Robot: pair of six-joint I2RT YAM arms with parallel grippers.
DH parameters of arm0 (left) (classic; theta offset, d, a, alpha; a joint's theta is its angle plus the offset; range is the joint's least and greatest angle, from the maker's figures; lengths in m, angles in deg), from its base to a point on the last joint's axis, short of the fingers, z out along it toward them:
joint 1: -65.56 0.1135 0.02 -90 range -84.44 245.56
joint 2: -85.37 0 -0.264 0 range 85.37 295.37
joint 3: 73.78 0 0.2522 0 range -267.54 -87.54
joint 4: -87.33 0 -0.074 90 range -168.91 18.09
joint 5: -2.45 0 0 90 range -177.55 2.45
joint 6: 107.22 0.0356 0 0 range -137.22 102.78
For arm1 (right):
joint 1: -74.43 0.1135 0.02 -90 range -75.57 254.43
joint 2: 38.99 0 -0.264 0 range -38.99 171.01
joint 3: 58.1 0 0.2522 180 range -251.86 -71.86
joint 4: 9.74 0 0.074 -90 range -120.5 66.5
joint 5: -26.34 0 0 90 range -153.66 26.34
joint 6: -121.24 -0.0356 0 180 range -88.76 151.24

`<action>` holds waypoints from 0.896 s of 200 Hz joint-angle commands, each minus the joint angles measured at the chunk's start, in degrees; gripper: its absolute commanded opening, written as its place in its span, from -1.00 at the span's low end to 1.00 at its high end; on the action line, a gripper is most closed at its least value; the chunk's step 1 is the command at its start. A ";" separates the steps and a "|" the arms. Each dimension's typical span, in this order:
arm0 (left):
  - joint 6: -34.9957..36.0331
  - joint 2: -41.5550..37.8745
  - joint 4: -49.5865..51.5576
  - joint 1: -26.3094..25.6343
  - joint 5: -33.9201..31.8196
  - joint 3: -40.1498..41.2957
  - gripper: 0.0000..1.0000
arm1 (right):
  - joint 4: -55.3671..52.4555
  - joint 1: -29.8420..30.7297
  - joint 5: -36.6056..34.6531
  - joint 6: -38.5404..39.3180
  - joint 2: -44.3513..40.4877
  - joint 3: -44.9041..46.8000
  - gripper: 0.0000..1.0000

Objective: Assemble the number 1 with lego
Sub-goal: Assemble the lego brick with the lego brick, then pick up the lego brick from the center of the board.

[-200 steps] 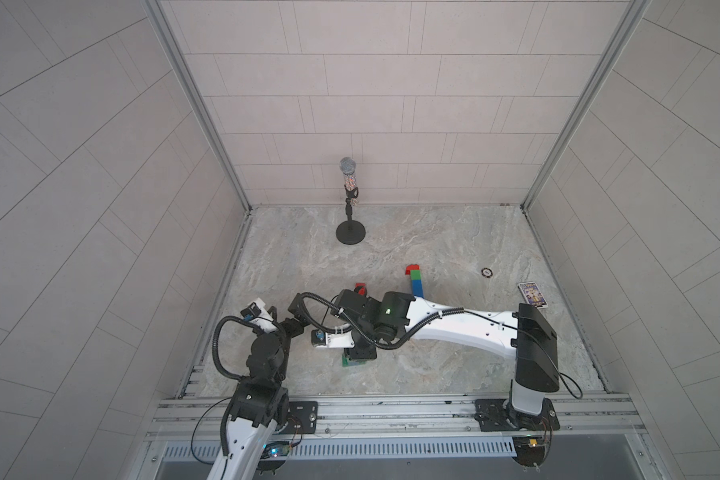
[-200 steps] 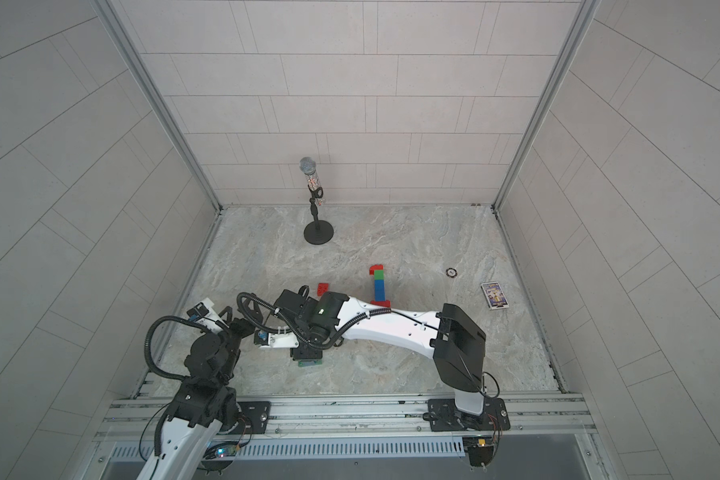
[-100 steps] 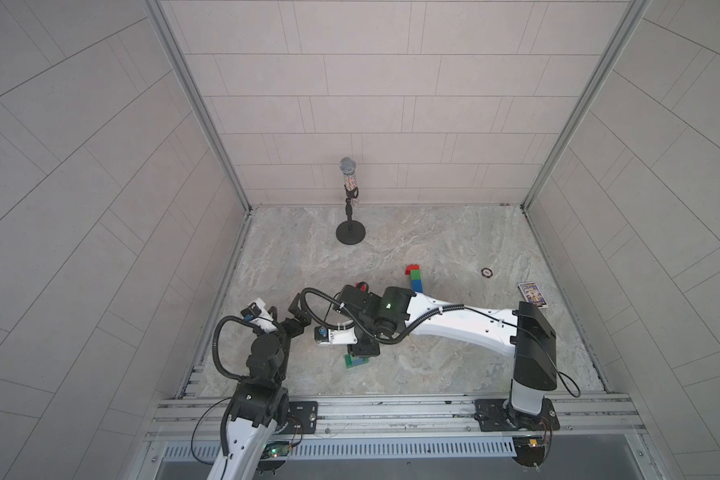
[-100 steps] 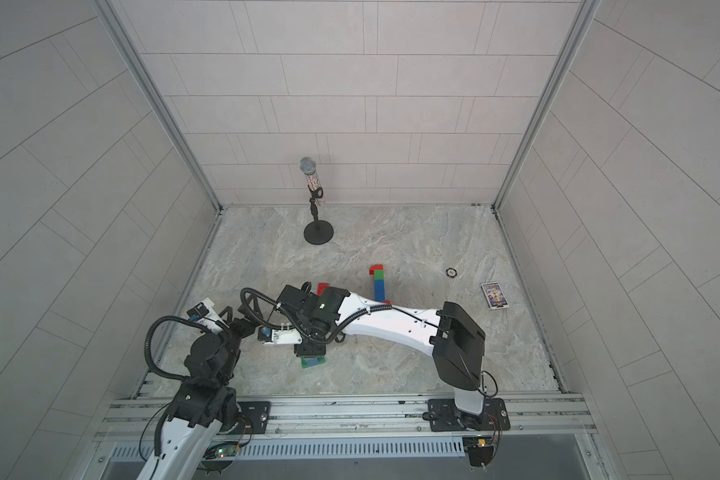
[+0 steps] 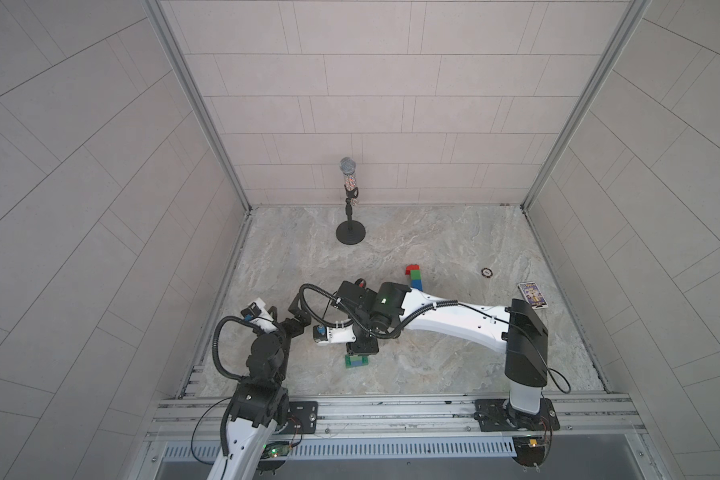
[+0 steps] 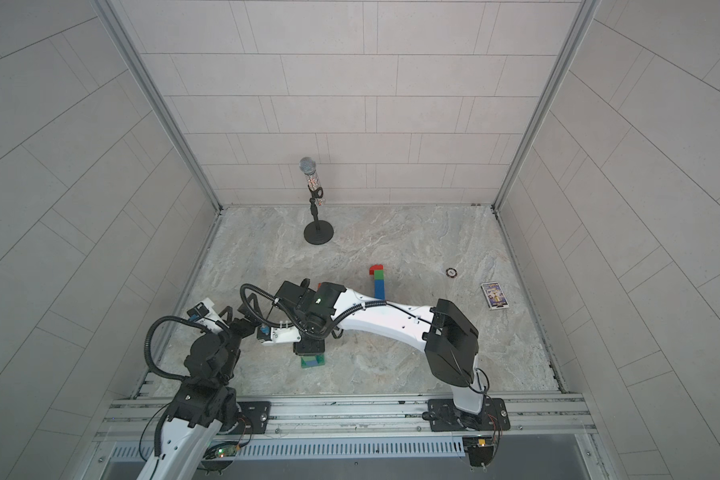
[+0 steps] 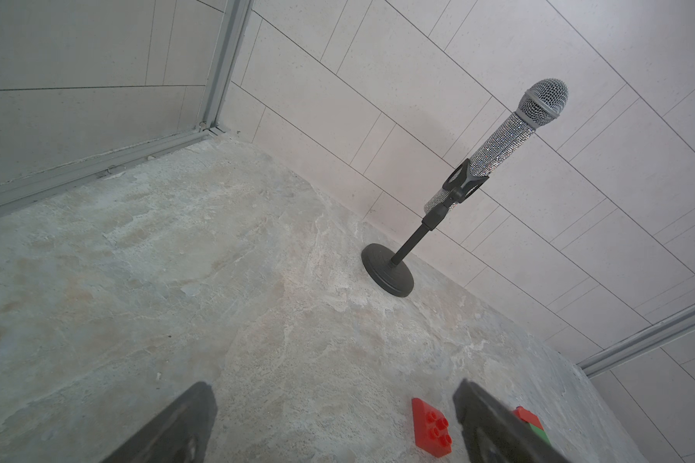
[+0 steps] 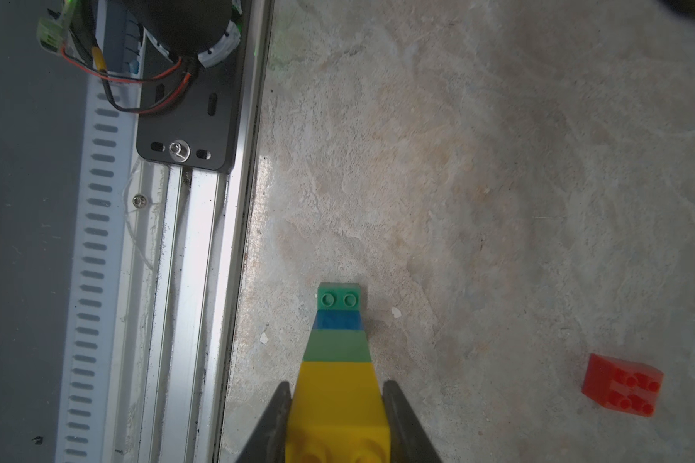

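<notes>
In both top views the right pincer points down over a stack of chunky studded bricks near the counter's front rail. A second column, red, green, blue, sits mid-counter.

Left wrist view: the left pincer gapes wide and holds nothing, with one red brick ahead.

Right wrist view: the right pincer clamps the yellow top brick of four, with green, blue, green beyond.

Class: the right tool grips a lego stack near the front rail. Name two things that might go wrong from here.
1. The right tool pinches only the top yellow brick; the green and blue bricks below could detach or tilt when moved.
2. The stack stands close to the rail; a slip might tip it onto it.
</notes>
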 commanded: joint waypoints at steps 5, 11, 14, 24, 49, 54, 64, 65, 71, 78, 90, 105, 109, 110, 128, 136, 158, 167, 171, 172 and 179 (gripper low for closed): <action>0.36 -0.63 2.99 0.09 0.17 0.62 1.00 | -5.62 0.44 0.66 1.88 3.53 0.68 -1.00; 0.36 -0.63 2.99 0.10 0.17 0.66 1.00 | -5.79 0.42 0.59 1.90 3.66 0.61 -1.00; 0.36 -0.63 3.02 0.10 0.17 0.66 1.00 | -5.87 0.44 0.59 1.89 3.78 0.57 -1.00; 0.33 -0.63 3.06 0.10 0.17 0.63 1.00 | -6.16 0.50 0.89 1.90 4.07 0.57 -1.00; 0.36 -0.72 2.99 0.10 0.17 0.66 1.00 | -6.88 0.51 0.86 1.35 5.47 0.39 -1.00; 0.34 -0.72 3.04 0.04 0.19 0.64 1.00 | -7.01 0.51 0.71 1.09 5.82 0.39 -1.00; 0.39 -0.72 3.01 0.08 0.17 0.66 1.00 | -7.02 0.49 0.50 0.71 6.42 0.47 -1.00; 0.39 -0.72 3.04 0.09 0.17 0.66 1.00 | -7.04 0.50 0.49 0.65 6.48 0.48 -1.00; 0.38 -0.79 3.02 0.08 0.17 0.66 1.00 | -7.13 0.49 0.46 0.42 6.83 0.54 -1.00; 0.42 -0.81 3.02 0.05 0.17 0.66 0.99 | -6.94 0.46 0.44 0.21 6.98 0.77 -1.00; 0.36 -0.81 3.11 0.10 0.17 0.66 1.00 | -6.47 0.42 0.23 -0.28 7.00 1.38 -1.00; 0.37 -0.83 3.09 0.05 0.17 0.66 1.00 | -5.99 0.34 0.27 -0.71 6.65 2.25 -1.00; 0.41 -0.89 3.15 0.08 0.17 0.66 1.00 | -5.76 0.33 0.23 -0.80 6.55 2.44 -1.00; 0.44 -0.85 3.15 0.09 0.17 0.66 1.00 | -5.75 0.33 0.27 -0.80 6.50 2.51 -1.00; 0.47 -0.87 3.03 0.09 0.32 0.66 1.00 | -5.48 0.09 0.09 -1.22 6.07 3.32 -1.00; 0.51 -0.89 2.91 0.05 0.44 0.75 1.00 | -5.20 -0.18 0.16 -1.68 5.72 3.62 -1.00; 1.94 -1.32 0.84 0.05 4.10 1.24 1.00 | -3.93 -1.23 -0.19 -3.13 3.87 4.26 -1.00; 3.47 -1.96 -0.84 0.09 8.69 1.41 1.00 | -3.59 -1.80 -0.59 -3.54 3.03 4.26 -1.00; 4.34 -2.30 -1.57 0.07 11.38 1.40 0.99 | -3.60 -2.05 -0.74 -3.73 2.62 4.14 -1.00; 4.60 -2.39 -1.76 0.09 12.10 1.43 0.99 | -3.57 -2.09 -0.78 -3.76 2.52 4.11 -1.00; 6.43 -3.00 -3.09 0.09 17.44 1.58 1.00 | -3.55 -2.57 -1.19 -4.01 1.88 3.72 -1.00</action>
